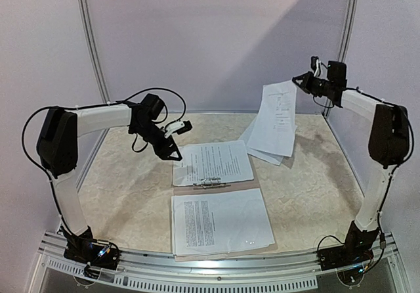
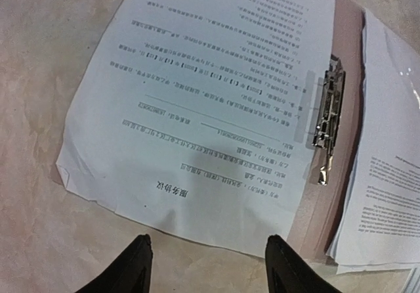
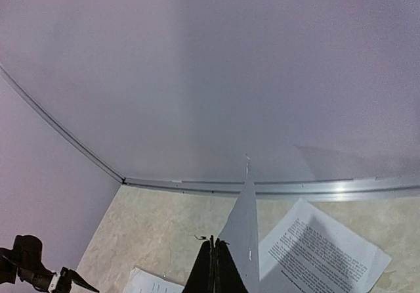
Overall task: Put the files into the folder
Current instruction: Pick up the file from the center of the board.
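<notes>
Near leaf: a printed sheet (image 1: 220, 221) lies flat on the closest half of the open folder (image 2: 344, 76), mid-bench (image 1: 118, 194).
Far leaf: another sheet (image 1: 213, 161) lies here, one edge by the metal clip (image 2: 326, 122); whether it is clipped, I cannot tell.
Left fingers (image 1: 174, 154): apart and empty, hovering just over that far sheet's left edge.
Right fingers (image 3: 213, 260): pinched together on one held sheet (image 1: 275, 119), raised high at back right; it hangs limp.
Loose files (image 3: 321, 250): more pages lie on the bench beneath it, beside the folder.
Step in hand: probably carrying the hanging page to the folder.
Doing it well: move slowly so it doesn't swing, touch the free edge down first, then lay it square; the left fingers could steady the pile.
</notes>
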Robot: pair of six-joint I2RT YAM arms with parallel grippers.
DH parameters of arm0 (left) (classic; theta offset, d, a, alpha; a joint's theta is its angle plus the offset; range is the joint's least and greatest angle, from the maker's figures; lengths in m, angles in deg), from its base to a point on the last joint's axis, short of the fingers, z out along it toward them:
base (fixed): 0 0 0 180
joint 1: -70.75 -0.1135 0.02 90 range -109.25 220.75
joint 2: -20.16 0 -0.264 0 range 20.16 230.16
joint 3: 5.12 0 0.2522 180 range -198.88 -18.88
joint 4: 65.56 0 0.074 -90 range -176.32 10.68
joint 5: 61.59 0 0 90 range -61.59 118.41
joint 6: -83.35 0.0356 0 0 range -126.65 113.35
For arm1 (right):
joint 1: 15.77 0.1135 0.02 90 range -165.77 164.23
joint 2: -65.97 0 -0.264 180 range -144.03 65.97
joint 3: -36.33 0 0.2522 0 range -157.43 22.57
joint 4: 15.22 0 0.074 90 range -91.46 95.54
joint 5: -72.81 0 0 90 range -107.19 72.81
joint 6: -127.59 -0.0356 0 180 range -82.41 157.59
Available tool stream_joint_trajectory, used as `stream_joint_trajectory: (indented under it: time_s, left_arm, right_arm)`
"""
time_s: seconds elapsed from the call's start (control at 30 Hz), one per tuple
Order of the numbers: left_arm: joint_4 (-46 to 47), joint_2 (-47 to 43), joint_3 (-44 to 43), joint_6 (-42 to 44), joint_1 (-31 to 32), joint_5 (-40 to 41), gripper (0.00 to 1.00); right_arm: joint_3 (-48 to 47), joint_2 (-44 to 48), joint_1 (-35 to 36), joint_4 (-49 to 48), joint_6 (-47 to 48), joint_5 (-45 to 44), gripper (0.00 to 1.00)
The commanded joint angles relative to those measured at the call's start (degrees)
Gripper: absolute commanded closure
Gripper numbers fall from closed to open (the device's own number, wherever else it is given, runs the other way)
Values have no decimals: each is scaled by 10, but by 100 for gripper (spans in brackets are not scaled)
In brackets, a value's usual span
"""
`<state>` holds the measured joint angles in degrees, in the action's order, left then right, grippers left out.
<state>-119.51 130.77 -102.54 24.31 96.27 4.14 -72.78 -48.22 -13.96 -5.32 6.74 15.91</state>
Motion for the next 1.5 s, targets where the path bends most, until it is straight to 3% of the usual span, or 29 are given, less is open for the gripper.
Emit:
stream_joint_trajectory:
  time_s: [0.0,0.1,0.4,0.9,1.47]
  left_arm:
    - [33,-19,39,10,-2,111,41]
    - [85,-4,70,15,-5,228,46]
    - [153,58,68,10,7,332,49]
    - [142,88,79,16,59,284,50]
    - [127,79,53,26,66,266,49]
  right_arm:
    - [29,86,15,73,81,-47,100]
    - [32,130,35,114,123,-48,100]
    - [49,223,84,176,188,-71,100]
    - [97,280,93,171,190,-75,100]
    - [98,288,98,193,200,-44,100]
